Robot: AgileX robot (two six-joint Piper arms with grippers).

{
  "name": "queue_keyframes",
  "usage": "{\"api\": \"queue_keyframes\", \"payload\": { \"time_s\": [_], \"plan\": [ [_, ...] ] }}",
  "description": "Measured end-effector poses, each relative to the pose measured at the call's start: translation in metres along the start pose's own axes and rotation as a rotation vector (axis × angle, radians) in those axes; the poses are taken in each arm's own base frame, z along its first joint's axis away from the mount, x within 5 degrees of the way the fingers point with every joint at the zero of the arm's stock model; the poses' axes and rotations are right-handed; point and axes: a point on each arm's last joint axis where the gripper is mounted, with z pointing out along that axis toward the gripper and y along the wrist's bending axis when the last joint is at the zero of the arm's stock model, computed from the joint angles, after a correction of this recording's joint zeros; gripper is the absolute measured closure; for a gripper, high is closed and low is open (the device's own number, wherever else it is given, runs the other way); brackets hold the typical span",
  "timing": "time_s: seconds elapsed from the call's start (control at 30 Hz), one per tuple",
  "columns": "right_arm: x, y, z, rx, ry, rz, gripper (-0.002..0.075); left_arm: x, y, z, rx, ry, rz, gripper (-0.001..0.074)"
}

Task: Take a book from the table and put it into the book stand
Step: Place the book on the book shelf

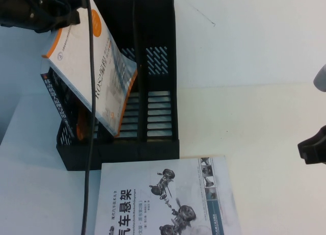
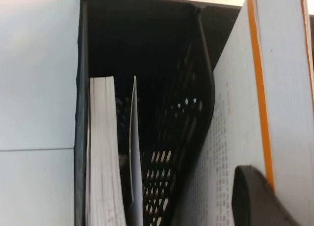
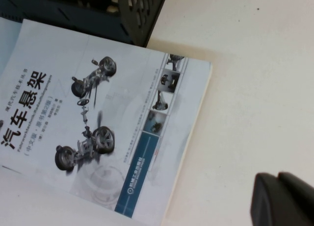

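Left end effector on "ROS"-titled book; right end effector beside "汽车悬架" book.

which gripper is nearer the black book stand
Left. The left gripper is above the book stand, holding the orange-edged book tilted over its left slots. The right gripper waits off to the stand's right, beside the suspension book.

The white desk carries a black slotted book stand lying at about eleven o'clock of the high view. A grey-covered book printed with car suspension parts lies flat at six o'clock, its top edge just beside the stand's near wall.

The left claw sits at eleven o'clock and the right claw at three o'clock, above the desk.
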Motion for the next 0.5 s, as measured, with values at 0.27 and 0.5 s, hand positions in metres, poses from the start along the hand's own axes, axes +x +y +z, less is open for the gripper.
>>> {"api": "queue_keyframes", "payload": {
  "time_s": [0.27, 0.5],
  "plan": [
    [-0.0015, -0.0004, 0.0017, 0.002, -0.009, 0.001, 0.0720, -0.0002, 0.0020, 0.0000, -0.022, -0.002, -0.010, 0.0630],
    [-0.0024, -0.0005, 0.0017, 0.002, -0.019, 0.001, 0.0720, 0.0000, 0.0039, 0.0002, -0.067, -0.008, -0.036, 0.0630]
  ]
}}
